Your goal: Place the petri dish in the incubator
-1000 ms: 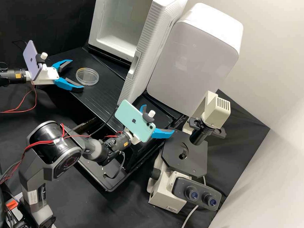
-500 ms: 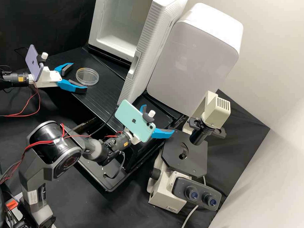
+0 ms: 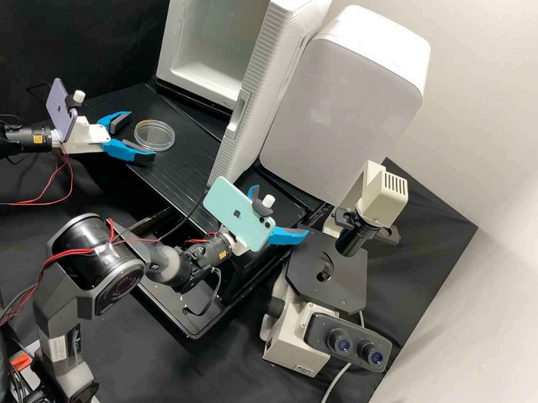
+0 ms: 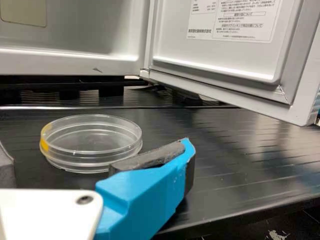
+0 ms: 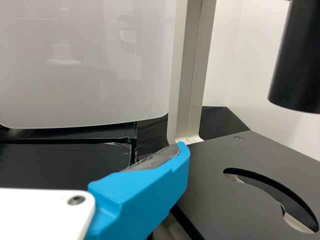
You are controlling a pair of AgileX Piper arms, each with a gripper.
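The dish (image 3: 155, 135) lies flat on the black table (image 3: 179, 169), in front of the open incubator (image 3: 216, 44). The left pincer (image 3: 134, 137) is wide, low over the table, right at the dish's edge and not holding it. The right pincer (image 3: 289, 236) hangs beside the microscope (image 3: 324, 276), well apart from the dish. It is wide open.

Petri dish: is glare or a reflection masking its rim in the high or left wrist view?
Left wrist view: the petri dish has only soft highlights on its lid and the rim is clear. The glossy bench beside it carries pale reflections of the incubator door. High view: faint sheen on the dish, rim distinct against the black bench.
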